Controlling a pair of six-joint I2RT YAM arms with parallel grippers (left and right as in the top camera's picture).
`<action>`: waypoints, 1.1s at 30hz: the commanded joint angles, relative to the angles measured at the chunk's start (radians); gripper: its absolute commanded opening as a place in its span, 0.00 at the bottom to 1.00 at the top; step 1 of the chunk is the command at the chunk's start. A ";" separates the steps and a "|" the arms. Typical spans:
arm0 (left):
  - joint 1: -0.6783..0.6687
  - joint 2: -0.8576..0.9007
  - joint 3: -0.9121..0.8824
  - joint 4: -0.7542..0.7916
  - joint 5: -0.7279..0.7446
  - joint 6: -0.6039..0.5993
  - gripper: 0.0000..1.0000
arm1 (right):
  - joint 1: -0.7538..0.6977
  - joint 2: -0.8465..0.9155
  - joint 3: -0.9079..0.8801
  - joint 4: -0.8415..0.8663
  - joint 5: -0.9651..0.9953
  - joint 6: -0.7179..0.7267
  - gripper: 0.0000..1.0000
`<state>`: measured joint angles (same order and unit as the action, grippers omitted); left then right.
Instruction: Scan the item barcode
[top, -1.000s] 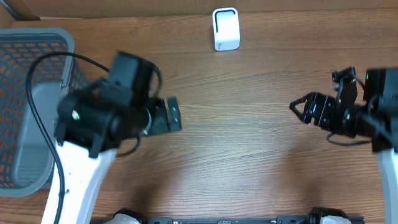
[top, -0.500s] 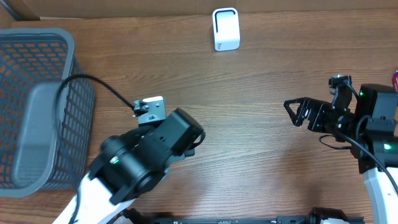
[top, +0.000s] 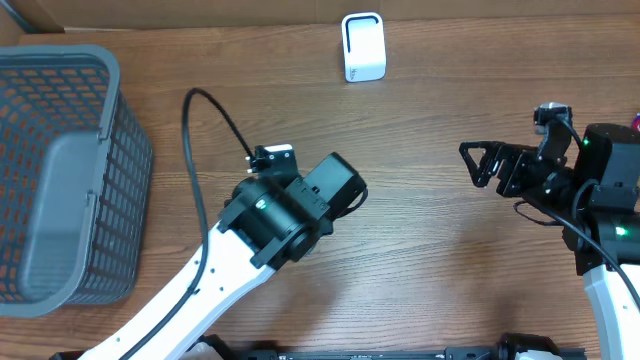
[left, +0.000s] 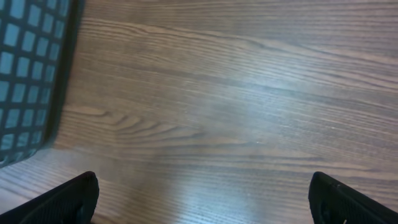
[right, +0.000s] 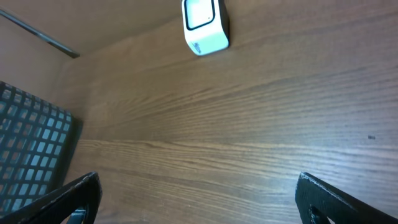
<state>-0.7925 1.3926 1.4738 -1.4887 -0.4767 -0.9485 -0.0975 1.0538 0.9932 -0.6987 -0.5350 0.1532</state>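
A moment ago the left arm (top: 290, 215) was over the basket (top: 125, 110). Now it has swung away and sits over the middle of the table (top: 420, 260). The right gripper (top: 472, 165) has stayed on the right side and has opened a bit wider. The basket is empty, and it has not moved. I see no item in it, and no barcode shows from here. The white scanner (top: 362, 45) stands at the far edge of the table, well away from the basket and from both arms. So right now nothing is near the scanner, and nobody is holding the item. That looks like the scan is either over or has to start again with a new pick. The left gripper (left: 208, 202) is wide open, with only bare wood between its fingers. It holds nothing and touches nothing. The right gripper is wide open too, and its own camera shows the table, part of the basket and the scanner far ahead.
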 joint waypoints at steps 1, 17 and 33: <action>-0.005 -0.011 0.002 0.026 -0.031 -0.004 1.00 | 0.001 -0.005 -0.001 0.009 -0.005 -0.020 1.00; 0.310 -0.330 0.000 0.259 0.632 0.874 1.00 | 0.001 -0.004 -0.001 0.002 -0.005 -0.020 1.00; 0.365 -0.274 0.000 0.217 0.584 0.875 1.00 | 0.001 -0.004 -0.001 0.002 -0.005 -0.020 1.00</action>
<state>-0.4339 1.0992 1.4731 -1.2690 0.1020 -0.0967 -0.0975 1.0542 0.9932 -0.7006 -0.5350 0.1532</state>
